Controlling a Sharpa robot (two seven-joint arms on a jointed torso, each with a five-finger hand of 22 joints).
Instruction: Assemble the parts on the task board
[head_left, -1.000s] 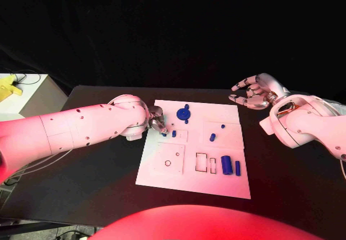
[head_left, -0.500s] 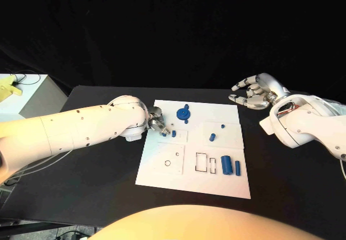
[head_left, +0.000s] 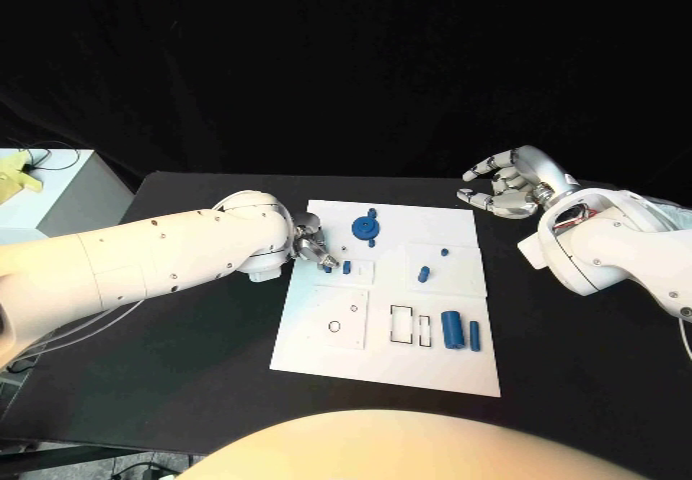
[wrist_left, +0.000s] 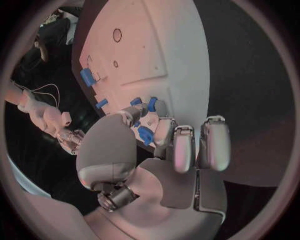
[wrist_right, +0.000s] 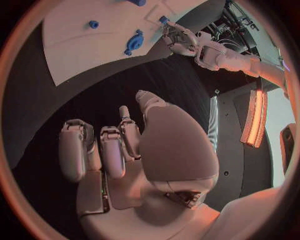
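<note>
Two hands are sharing this scene, but only one is working at the task board (head_left: 335, 350), the white plate lying in the middle of the black tabletop (head_left: 202, 350). The left hand (head_left: 312, 248) is hovering low over the board's left edge, and in the left wrist view its fingers (wrist_left: 164, 131) are curling in round a small blue part (wrist_left: 145, 135), apparently pinching it between thumb and fingertips; the exact contact is partly hidden by the hand itself. Just beyond those fingers, toward the board's middle, a short blue peg (head_left: 348, 267) is standing beside a small square outline, but the coming move does not seem to turn on that: the blue part at the fingers is staying where it is, so only letting go and moving the hand away looks needed. Farther up the board a larger round blue part (head_left: 368, 228) is sitting, with another small peg (head_left: 426, 274) near the centre. Near the board's lower right, a thick blue cylinder (head_left: 454, 330) and a thin blue bar (head_left: 475, 335) are lying side by side, their long axes running up and down the board, next to two narrow slots. The right hand (head_left: 508, 184) is waiting well apart, off the board's far right corner, raised above the tabletop, its fingers loosely curled and apart, holding nothing. The left hand is plainly the nearer one.
</note>
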